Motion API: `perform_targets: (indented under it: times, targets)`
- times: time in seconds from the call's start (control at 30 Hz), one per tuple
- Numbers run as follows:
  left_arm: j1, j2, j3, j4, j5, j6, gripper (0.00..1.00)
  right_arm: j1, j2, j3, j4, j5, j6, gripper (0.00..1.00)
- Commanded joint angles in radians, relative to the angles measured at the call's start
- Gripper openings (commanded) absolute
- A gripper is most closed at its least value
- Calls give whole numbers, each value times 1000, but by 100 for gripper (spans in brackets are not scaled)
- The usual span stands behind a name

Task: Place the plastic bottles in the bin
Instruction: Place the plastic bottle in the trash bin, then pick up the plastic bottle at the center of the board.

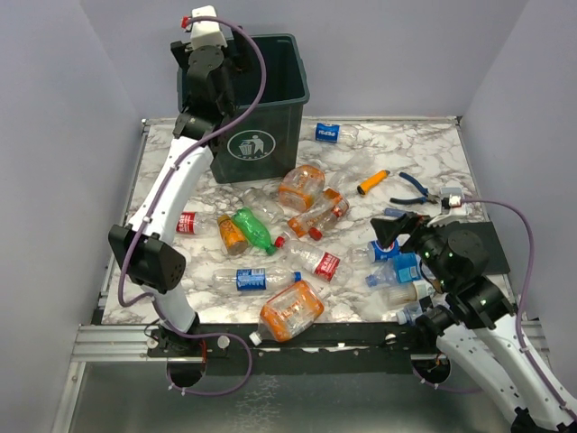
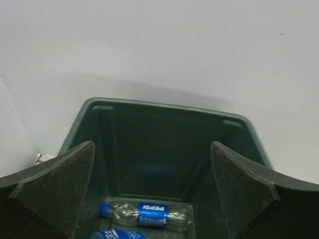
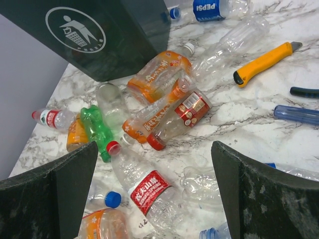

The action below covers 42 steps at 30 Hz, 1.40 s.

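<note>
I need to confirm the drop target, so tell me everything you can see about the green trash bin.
The bin is dark green plastic, square, tapering downward, with a white litter symbol on its front. It stands upright and lidless at the far left of the marble table. Two blue-labelled clear bottles lie on its floor. The open left gripper hangs over its mouth, and a clear bottle lies by its front foot.
</note>
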Motion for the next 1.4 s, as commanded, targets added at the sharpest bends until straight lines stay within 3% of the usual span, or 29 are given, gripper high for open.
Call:
perform_targets:
  times: [0.0,0.17,0.33,0.57,0.8,0.93,1.13,1.37]
  targets:
    - [-81,-79,80,-23,68,26,99,5,18,51,-4,37,-43,100]
    - [-254,-169,44,-22,62,104,99,5,59,83,-8,72,-46,100]
    - [-413,-302,-218,-42,128,92,99,5,135,94,-34,149,-10,100]
    - [-597,-399,-514,-227,97,128,99,4,260,93,-68,209,46,100]
    - [-604,-526,-873,-157,134,26,99,5,356,30,-77,251,193,100]
    - [-605,-594,-1031,-15,133,4,99,4,421,1,45,196,269,99]
    - [-604,-660,-1112,82,71,-96,99,-47,722,152,200,142,347,99]
    - [-614,-720,-1147,92,-48,-138,99,-233,1046,261,421,34,512,94]
